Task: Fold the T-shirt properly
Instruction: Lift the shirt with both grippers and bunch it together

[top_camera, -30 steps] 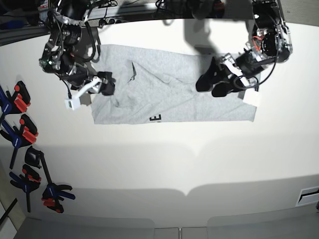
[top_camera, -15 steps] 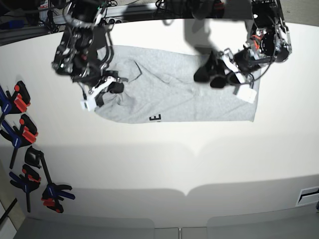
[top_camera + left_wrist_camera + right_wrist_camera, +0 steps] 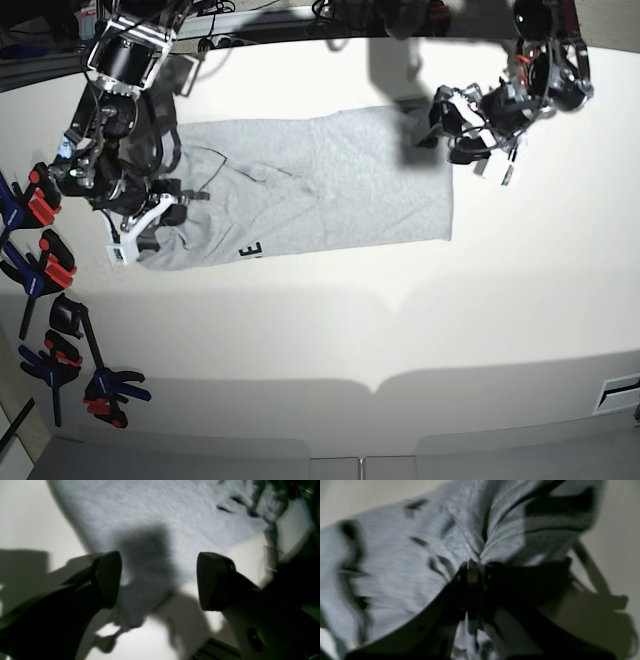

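White matte worktop carries everything. Large light heather-grey cotton T-shirt lies mostly flat on it, toward the far edge, black block lettering peeking out at the shirt's near hem. Shirt's edge nearest the clamps is bunched and creased.

Right tool is at that bunched edge, pinched tight on a gather of the grey fabric; wrist view shows folds radiating from the grip.

Left tool is at the shirt's opposite far corner, jaws spread wide, nothing between them; shirt fabric lies below, one finger over bare worktop.

Blue and red spring clamps sit beyond the shirt's bunched edge, apart from it.
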Action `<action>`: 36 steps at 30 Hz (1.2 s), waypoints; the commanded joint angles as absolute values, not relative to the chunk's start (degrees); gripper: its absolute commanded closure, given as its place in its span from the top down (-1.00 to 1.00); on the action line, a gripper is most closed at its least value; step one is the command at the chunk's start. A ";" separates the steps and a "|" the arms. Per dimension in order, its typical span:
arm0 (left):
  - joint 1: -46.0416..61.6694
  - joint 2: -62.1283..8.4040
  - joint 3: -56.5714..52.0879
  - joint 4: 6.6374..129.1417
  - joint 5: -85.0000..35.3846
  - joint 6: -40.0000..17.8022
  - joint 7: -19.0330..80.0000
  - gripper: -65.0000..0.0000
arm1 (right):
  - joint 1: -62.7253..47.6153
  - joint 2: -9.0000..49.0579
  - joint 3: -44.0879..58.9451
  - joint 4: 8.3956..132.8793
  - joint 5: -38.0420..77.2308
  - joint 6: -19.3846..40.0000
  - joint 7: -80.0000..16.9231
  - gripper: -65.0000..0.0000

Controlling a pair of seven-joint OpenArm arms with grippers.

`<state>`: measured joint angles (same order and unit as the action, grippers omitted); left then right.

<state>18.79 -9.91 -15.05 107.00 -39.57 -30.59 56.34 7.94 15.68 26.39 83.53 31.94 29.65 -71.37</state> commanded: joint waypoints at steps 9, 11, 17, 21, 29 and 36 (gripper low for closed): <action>19.53 -10.22 -13.67 107.87 -34.00 -28.51 49.04 0.34 | 9.34 12.49 26.61 96.84 38.81 29.67 -75.09 -1.00; 19.51 -10.20 -11.66 107.63 -33.01 -28.51 48.86 0.34 | 9.34 10.72 26.61 99.22 38.79 29.65 -75.29 -1.00; 19.16 -10.20 -3.70 104.25 -27.35 -25.74 46.48 0.34 | 8.38 4.34 25.93 104.01 38.74 29.78 -75.55 -1.00; 17.74 -10.20 0.91 103.42 -27.44 -25.21 46.37 0.34 | 6.76 1.76 22.70 105.10 38.79 29.76 -75.72 -1.00; 14.48 -10.22 7.03 103.09 -23.40 -21.34 45.41 0.34 | 5.87 -4.01 10.63 105.54 37.01 29.54 -75.66 -1.00; 14.26 -10.20 7.29 96.53 -21.08 -20.49 44.69 0.34 | 5.82 -9.00 1.39 105.54 34.74 28.51 -75.02 -1.00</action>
<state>14.57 -10.17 7.18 96.12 -21.37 -20.88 43.86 4.73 -8.84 1.30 104.33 33.06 28.42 -76.73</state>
